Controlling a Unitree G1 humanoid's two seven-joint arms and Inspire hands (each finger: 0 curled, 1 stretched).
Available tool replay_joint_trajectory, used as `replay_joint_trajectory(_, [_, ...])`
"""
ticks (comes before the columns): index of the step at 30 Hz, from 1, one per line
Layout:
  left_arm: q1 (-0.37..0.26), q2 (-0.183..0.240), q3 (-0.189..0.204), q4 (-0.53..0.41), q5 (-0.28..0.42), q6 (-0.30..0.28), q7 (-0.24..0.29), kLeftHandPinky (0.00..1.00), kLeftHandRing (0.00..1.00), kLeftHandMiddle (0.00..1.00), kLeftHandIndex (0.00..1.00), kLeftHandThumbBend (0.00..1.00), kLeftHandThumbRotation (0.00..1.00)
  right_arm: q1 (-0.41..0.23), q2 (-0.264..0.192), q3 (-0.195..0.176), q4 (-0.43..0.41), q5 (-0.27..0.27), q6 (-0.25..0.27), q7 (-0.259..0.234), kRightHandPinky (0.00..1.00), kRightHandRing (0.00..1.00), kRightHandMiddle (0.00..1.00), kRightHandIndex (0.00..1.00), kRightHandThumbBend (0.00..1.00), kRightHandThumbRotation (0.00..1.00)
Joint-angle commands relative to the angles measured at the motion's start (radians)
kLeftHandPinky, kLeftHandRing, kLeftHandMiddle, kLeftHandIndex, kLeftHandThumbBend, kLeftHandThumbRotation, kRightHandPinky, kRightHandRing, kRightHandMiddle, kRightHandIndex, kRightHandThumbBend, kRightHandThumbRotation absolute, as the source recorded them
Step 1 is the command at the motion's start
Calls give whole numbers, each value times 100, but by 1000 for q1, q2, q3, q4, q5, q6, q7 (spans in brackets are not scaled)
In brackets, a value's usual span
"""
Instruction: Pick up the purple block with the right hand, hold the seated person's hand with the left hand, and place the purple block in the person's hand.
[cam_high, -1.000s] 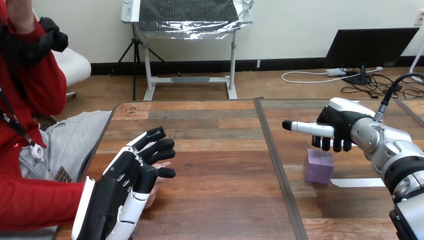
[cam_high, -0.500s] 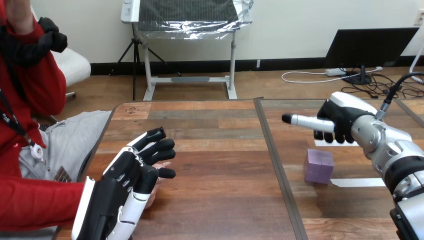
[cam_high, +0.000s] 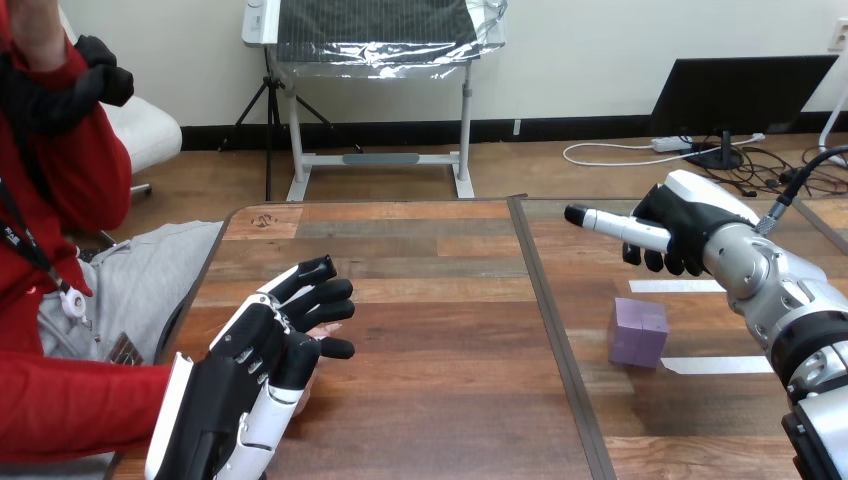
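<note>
The purple block (cam_high: 638, 332) stands on the wooden table (cam_high: 440, 300) at right. Farther, the right hand (cam_high: 680, 235) hovers, fingers curled, empty. The left hand (cam_high: 262, 345), loosely spread, hides most of the person's hand (cam_high: 325, 329).

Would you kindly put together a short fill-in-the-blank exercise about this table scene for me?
The right hand, raised beyond the purple block, holds ____.
The left hand lies over the person's hand, at the view's ____ side.
Strips of ____ tape lie on the wooden table near the purple block.
Missing words: nothing; left; white.
</note>
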Motion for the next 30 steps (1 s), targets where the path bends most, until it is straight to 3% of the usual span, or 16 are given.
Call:
replay_joint_trajectory(1, [-49, -24, 8, -5, -9, -13, -6, 61, 75, 76, 78, 69, 76, -73, -4, -30, -27, 27, -13, -33, 10, 15, 21, 26, 84, 100])
replay_joint_trajectory(8, [-46, -27, 11, -3, 1, -16, 0, 61, 75, 76, 78, 70, 76, -78, -13, -28, -27, 29, -5, -14, 23, 27, 34, 41, 85, 100])
replay_joint_trajectory(16, [-45, -25, 9, -4, -1, -14, -3, 61, 75, 76, 78, 70, 75, -72, -29, -20, -25, 24, -19, 34, 47, 49, 54, 60, 89, 100])
replay_joint_trajectory(20, [-45, -23, 10, -4, 1, -11, -3, 61, 75, 76, 78, 70, 76, -72, -36, -10, -22, 17, -6, 89, 56, 60, 63, 67, 91, 100])
replay_joint_trajectory(21, [-46, -23, 9, -4, -1, -12, -4, 61, 75, 76, 78, 70, 76, -73, -37, -7, -21, 15, -1, 103, 62, 66, 70, 72, 94, 100])
replay_joint_trajectory(28, [-50, -24, 10, -1, -1, -20, -6, 61, 73, 75, 78, 70, 76, -66, -40, -4, -19, 14, 27, 188, 76, 81, 83, 82, 98, 100])
replay_joint_trajectory(30, [-49, -24, 10, -2, 1, -19, -5, 61, 72, 75, 78, 70, 76, -62, -43, 18, -18, -8, 29, 200, 81, 85, 86, 84, 99, 100])
